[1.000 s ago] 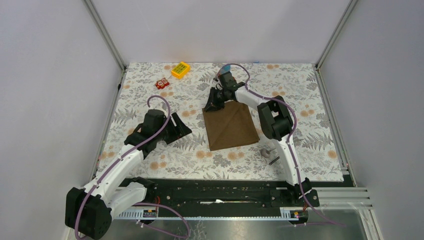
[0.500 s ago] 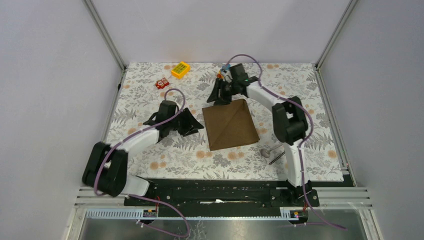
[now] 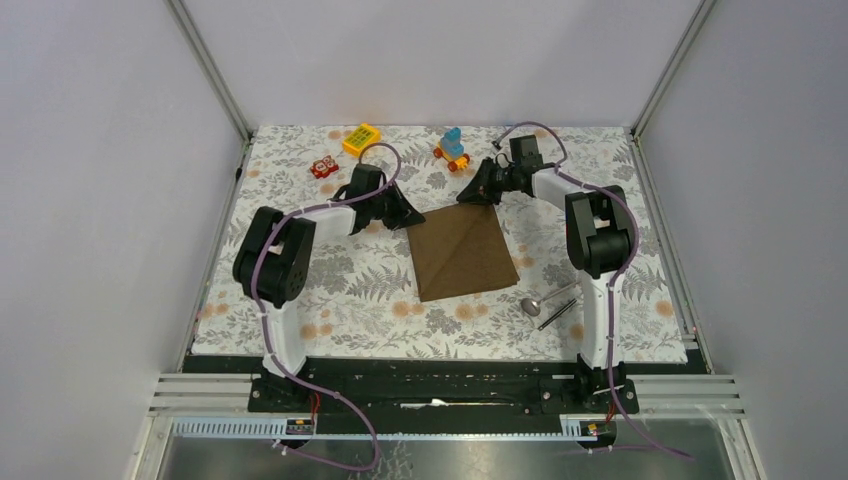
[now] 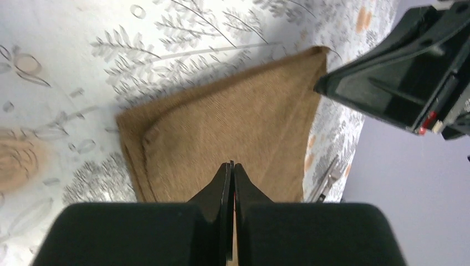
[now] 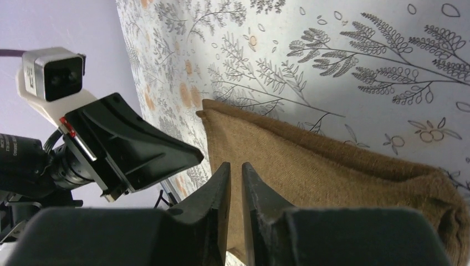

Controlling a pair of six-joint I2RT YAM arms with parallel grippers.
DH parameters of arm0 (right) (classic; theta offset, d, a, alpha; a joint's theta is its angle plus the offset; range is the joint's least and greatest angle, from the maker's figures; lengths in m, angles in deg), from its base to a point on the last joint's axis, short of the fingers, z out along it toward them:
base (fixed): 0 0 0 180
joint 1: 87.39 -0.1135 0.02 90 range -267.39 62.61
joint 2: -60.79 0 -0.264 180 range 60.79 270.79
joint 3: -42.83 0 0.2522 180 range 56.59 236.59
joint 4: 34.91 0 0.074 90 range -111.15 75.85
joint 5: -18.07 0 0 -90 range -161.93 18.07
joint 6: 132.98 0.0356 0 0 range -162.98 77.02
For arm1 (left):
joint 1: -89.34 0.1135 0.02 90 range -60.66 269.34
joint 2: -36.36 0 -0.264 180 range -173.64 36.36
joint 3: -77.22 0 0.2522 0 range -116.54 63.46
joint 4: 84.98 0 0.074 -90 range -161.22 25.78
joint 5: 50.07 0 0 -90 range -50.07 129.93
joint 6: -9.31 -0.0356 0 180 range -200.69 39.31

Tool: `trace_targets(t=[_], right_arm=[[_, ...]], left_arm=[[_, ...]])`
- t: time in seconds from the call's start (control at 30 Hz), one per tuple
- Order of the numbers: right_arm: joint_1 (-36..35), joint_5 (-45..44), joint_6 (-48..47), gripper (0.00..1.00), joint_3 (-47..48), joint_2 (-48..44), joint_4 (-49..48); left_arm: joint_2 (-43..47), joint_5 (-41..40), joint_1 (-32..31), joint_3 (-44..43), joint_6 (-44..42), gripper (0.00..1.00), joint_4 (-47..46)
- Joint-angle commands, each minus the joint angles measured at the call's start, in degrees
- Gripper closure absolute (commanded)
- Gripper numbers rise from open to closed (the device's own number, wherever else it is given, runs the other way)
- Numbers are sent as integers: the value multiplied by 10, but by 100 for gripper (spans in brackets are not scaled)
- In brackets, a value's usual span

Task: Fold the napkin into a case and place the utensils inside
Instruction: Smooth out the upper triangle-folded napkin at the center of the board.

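The brown napkin (image 3: 463,252) lies folded flat on the floral cloth, with a diagonal crease across it. My left gripper (image 3: 410,219) hovers at its far left corner, jaws pressed shut (image 4: 231,164) above the napkin (image 4: 221,122) with no cloth visibly pinched. My right gripper (image 3: 470,195) sits at the napkin's far tip. Its jaws (image 5: 235,164) stand a narrow slit apart, with nothing between them and the napkin (image 5: 332,177) below. The silver spoon (image 3: 531,304) and the dark stick (image 3: 556,314) lie just right of the napkin's near corner.
A yellow block (image 3: 361,139), a small red toy (image 3: 322,167) and a blue-and-orange toy car (image 3: 452,148) stand along the far side. The two grippers face each other closely over the napkin's far edge. Metal frame posts rise at both far corners.
My left arm swung from the left middle of the table to the napkin's far left corner and shut its jaws. My right gripper left that corner, moved right to the far tip, opened and narrowed again.
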Motion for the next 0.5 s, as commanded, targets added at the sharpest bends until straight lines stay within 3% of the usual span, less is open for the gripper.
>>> trace_targets(t=[0.0, 0.47], right_arm=[[-4, 24, 7, 81, 33, 23, -26], [62, -1, -24, 82, 3, 71, -38]], left_arm=[[-49, -10, 11, -42, -19, 100, -14], [-94, -6, 28, 8, 4, 100, -77]])
